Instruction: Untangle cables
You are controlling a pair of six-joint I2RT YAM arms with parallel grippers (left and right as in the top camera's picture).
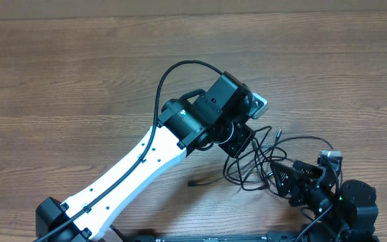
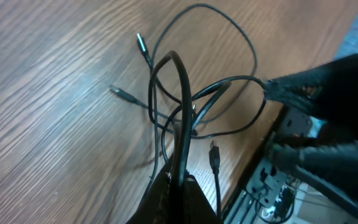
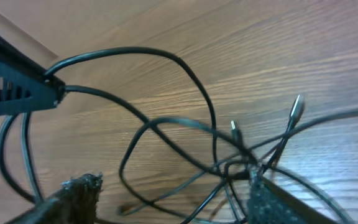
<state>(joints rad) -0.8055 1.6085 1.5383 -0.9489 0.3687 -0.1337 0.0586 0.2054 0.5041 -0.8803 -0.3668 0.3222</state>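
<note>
The cables [image 1: 261, 160] are a loose tangle of thin black cords held up above the wooden table, between the two grippers. My left gripper [image 1: 237, 144] is shut on a cable loop, seen pinched between its fingertips in the left wrist view [image 2: 176, 186]. The tangle [image 2: 197, 106] spreads out beyond it, with a teal-tipped plug [image 2: 142, 43] at the far side. My right gripper [image 1: 285, 178] is open, its fingers spread wide around part of the tangle [image 3: 229, 162] in the right wrist view [image 3: 173, 193]. One cord touches a fingertip of it.
A loose plug end [image 1: 197, 181] sticks out left of the tangle. Another plug [image 1: 279, 133] points up at the tangle's far side. The table's front edge and the arm bases [image 1: 355, 208] are close behind the right gripper.
</note>
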